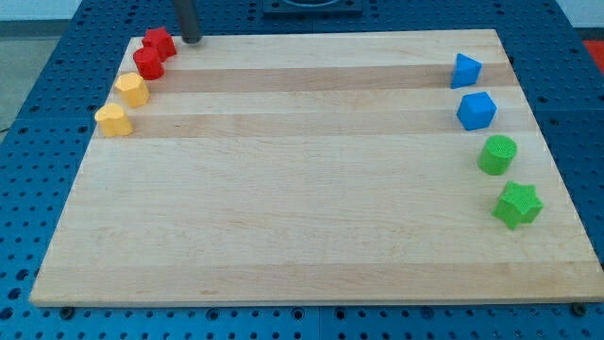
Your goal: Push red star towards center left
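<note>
The red star (159, 42) sits at the view's top left corner of the wooden board (302, 208). A red cylinder (147, 63) touches it just below and to the left. My tip (191, 41) rests on the board just to the right of the red star, a small gap apart. The rod runs up out of the top of the view.
A yellow block (132, 90) and a yellow heart (113, 120) continue the line down the left edge. On the right edge stand a blue triangle (465, 70), a blue cube (477, 110), a green cylinder (497, 154) and a green star (518, 204).
</note>
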`<state>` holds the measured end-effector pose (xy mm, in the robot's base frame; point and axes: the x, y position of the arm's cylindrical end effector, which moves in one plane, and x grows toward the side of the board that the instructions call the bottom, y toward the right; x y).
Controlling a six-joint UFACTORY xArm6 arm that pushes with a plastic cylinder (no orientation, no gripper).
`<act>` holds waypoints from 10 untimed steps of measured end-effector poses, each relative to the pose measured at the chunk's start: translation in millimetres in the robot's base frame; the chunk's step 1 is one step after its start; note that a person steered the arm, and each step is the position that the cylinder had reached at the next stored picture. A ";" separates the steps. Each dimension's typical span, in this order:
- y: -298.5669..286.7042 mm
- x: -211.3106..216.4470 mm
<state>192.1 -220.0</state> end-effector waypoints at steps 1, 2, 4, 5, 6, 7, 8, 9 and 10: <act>-12.5 2.2; -20.7 34.9; 15.8 0.3; -37.6 2.0; -84.4 4.6; -69.0 30.8; -52.0 80.6; -53.3 111.4; -54.9 146.7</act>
<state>338.7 -274.9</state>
